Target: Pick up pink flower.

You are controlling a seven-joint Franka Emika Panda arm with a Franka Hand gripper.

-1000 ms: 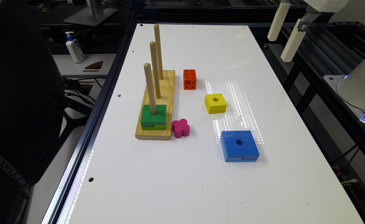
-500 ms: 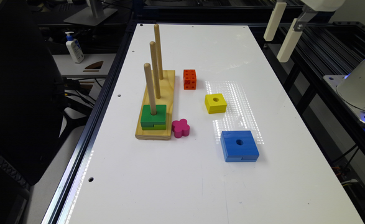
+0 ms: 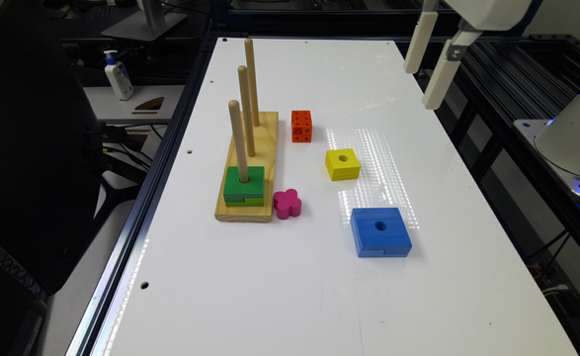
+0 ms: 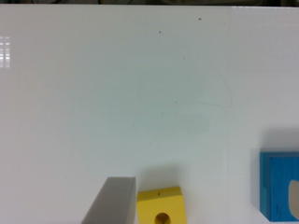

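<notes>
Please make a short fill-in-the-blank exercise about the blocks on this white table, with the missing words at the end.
1. The pink flower lies beside the wooden ____ that holds three pegs.
2. The green block sits on the ____ of the three pegs.
3. The yellow block lies between the orange cube and the ____ block.
4. The claw hangs above the table's right side, holding ____.

Missing words: base; shortest; blue; nothing

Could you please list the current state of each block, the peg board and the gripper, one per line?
pink flower: flat on the table, ungrasped, against the peg board's side.
green block: threaded on the nearest peg.
peg board: upright, other two pegs bare.
orange cube: loose on the table.
yellow block: flat, hole up.
blue block: flat, hole up.
gripper: raised above the table's right side, holding nothing.
</notes>
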